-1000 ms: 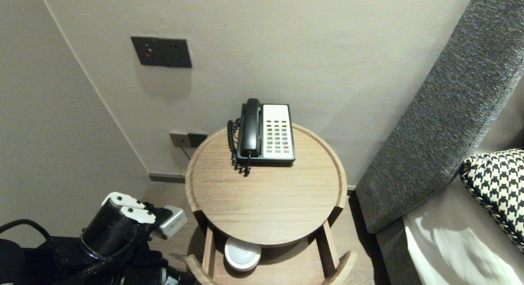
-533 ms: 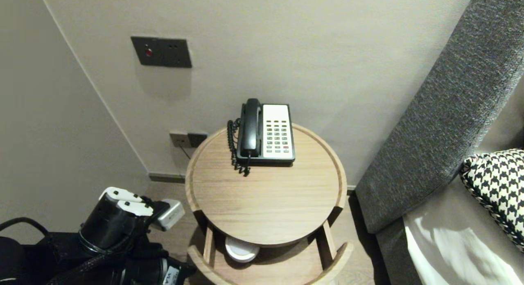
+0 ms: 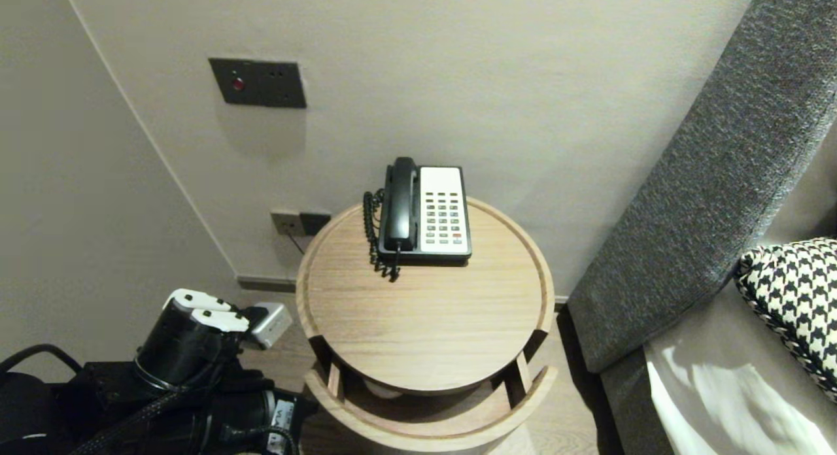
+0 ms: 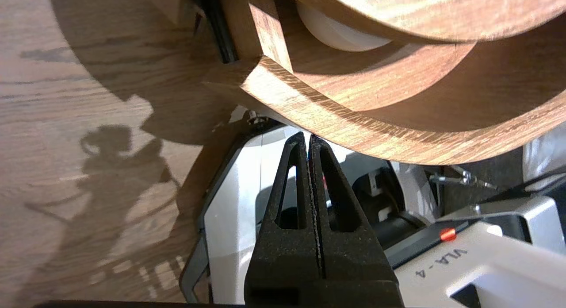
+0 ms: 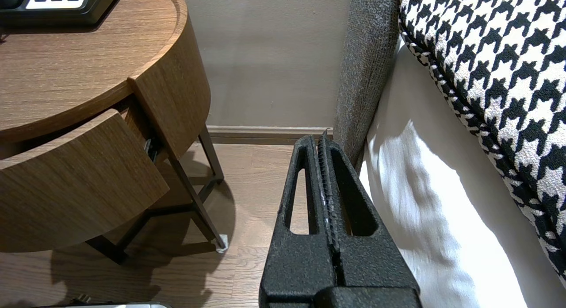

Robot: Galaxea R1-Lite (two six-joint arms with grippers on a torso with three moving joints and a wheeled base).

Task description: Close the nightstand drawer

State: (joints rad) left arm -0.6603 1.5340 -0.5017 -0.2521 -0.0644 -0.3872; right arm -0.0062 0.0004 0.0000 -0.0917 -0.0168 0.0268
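Tips of my closed left hand (image 4: pixel 308 137) sit beside the curved wooden drawer front (image 4: pixel 376 131), between seven and eight o'clock of the round wooden tabletop (image 3: pixel 425 324). My right hand (image 5: pixel 322 137) hangs closed at four o'clock.

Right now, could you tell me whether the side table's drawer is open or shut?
Partly open: the drawer front stands clear of the table top, with a white object visible inside.

The drawer (image 3: pixel 431 419) now sits further in under the round table top (image 3: pixel 425 311) than a second ago; its curved front shows whole in the head view, closer to the legs; the white dish (image 4: pixel 336 33) inside, plain before, is nearly hidden beneath the top; the left arm (image 3: pixel 189 340) lies slightly higher and further forward.
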